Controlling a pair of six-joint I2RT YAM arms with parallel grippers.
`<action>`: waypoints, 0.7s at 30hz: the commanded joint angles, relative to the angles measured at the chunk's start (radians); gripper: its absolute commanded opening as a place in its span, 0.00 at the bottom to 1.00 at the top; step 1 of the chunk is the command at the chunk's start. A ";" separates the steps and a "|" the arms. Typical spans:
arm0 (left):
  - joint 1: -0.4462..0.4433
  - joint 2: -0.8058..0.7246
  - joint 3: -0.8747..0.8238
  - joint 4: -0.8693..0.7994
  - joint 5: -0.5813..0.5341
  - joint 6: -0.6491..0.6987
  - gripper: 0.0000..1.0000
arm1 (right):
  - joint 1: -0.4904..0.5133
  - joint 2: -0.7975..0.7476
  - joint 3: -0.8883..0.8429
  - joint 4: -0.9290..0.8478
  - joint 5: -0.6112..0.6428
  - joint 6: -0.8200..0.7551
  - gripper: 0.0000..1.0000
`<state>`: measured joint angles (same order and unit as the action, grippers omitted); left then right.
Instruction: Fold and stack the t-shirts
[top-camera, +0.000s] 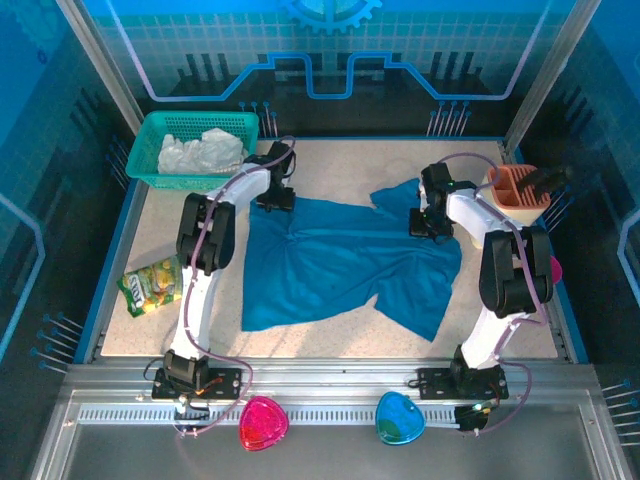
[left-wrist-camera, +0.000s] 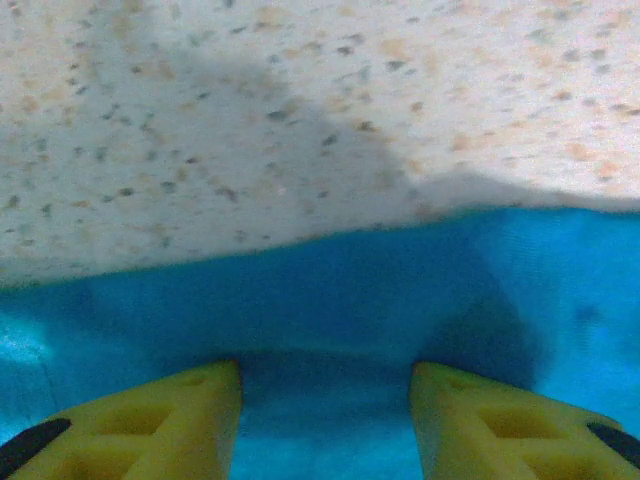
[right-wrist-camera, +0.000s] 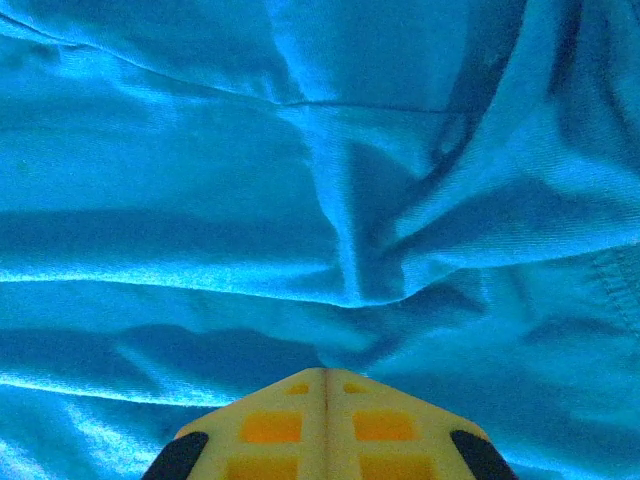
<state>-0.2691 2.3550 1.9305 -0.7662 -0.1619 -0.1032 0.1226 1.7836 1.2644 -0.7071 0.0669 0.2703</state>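
Note:
A teal-blue t-shirt (top-camera: 340, 265) lies spread and wrinkled across the middle of the table. Whitish plastic sits crumpled in the green mesh basket (top-camera: 150, 140) at the back left. My left gripper (top-camera: 274, 196) is at the blue shirt's far left corner. In the left wrist view it (left-wrist-camera: 325, 400) stands open, its yellow fingers (left-wrist-camera: 190, 420) apart over the shirt's edge (left-wrist-camera: 330, 270), where cloth meets speckled table. My right gripper (top-camera: 430, 222) rests on the shirt's far right part. Its jaws (right-wrist-camera: 325, 378) are shut, tips low over the folds (right-wrist-camera: 350, 270); no pinched cloth shows.
A yellow-green snack packet (top-camera: 152, 285) lies at the table's left edge. An orange holder (top-camera: 520, 187) stands at the back right beside the right arm. A pink (top-camera: 262, 422) and a blue (top-camera: 400, 418) heart-shaped piece sit on the near rail.

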 joint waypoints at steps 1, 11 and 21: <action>-0.023 0.008 -0.028 0.017 0.044 -0.026 0.49 | -0.004 -0.042 -0.020 -0.002 -0.011 0.010 0.01; -0.114 0.001 -0.076 0.042 0.076 -0.108 0.49 | -0.013 -0.062 -0.039 0.003 -0.005 0.006 0.00; -0.137 -0.123 -0.002 -0.050 -0.037 -0.078 0.58 | -0.018 -0.063 -0.039 0.008 -0.019 0.002 0.00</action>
<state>-0.4099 2.3077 1.8717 -0.7345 -0.1543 -0.1837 0.1165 1.7466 1.2308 -0.7044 0.0666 0.2699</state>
